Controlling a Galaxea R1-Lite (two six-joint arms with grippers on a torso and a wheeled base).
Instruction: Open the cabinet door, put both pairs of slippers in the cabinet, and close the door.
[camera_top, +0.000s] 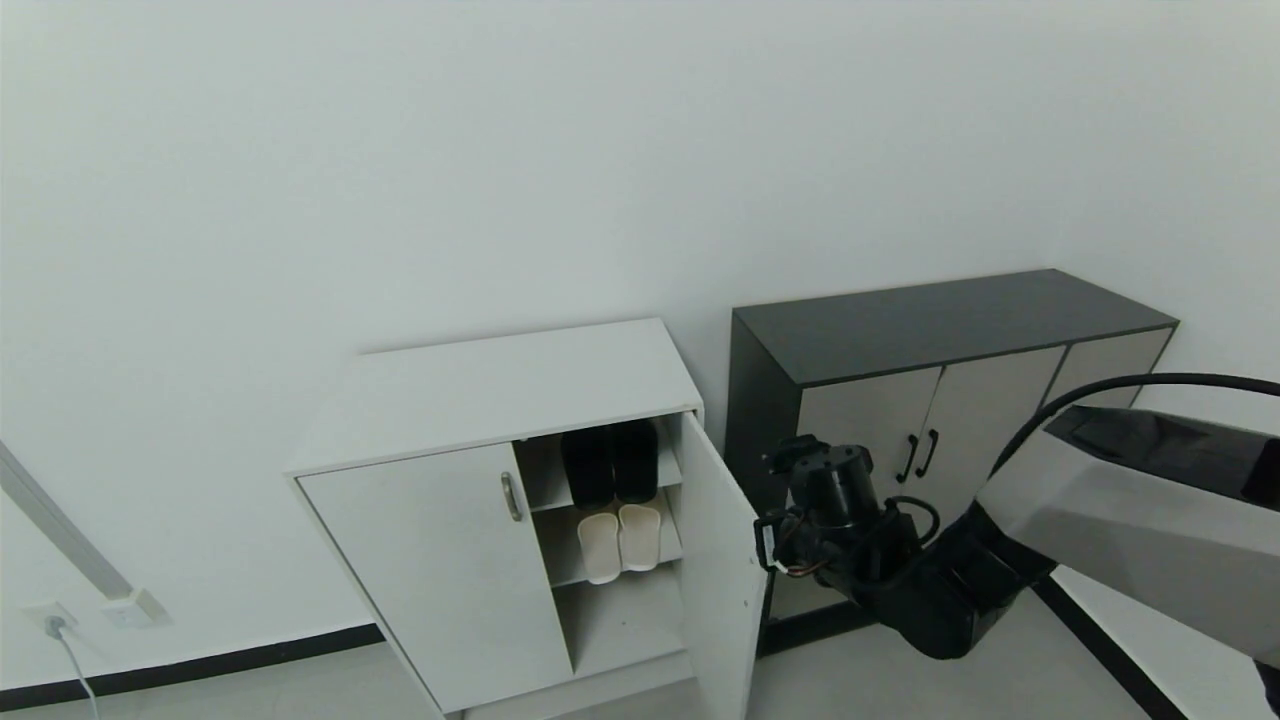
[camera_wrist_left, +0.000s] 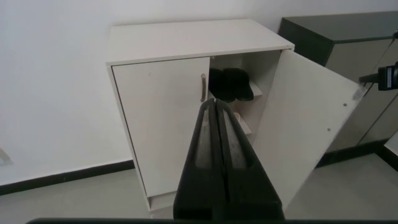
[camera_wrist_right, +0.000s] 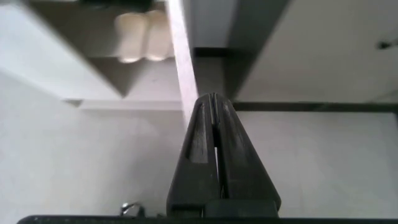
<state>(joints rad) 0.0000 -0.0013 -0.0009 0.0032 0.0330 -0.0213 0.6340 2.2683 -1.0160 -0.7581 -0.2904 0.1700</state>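
Note:
The white cabinet (camera_top: 500, 380) stands against the wall with its right door (camera_top: 720, 560) swung open and its left door (camera_top: 440, 560) closed. A black pair of slippers (camera_top: 610, 465) lies on the upper shelf, and a white pair (camera_top: 620, 540) on the shelf below. In the right wrist view my right gripper (camera_wrist_right: 213, 99) is shut and empty, its tip right at the open door's edge (camera_wrist_right: 180, 56), with the white slippers (camera_wrist_right: 144, 34) beyond. My left gripper (camera_wrist_left: 214, 104) is shut and empty, held in front of the cabinet and pointing at the left door's handle (camera_wrist_left: 203, 87).
A dark cabinet (camera_top: 950, 320) with grey doors stands just right of the open door, and my right arm sits between them. A wall socket with a cable (camera_top: 55, 620) is low at the far left. Bare floor lies in front of both cabinets.

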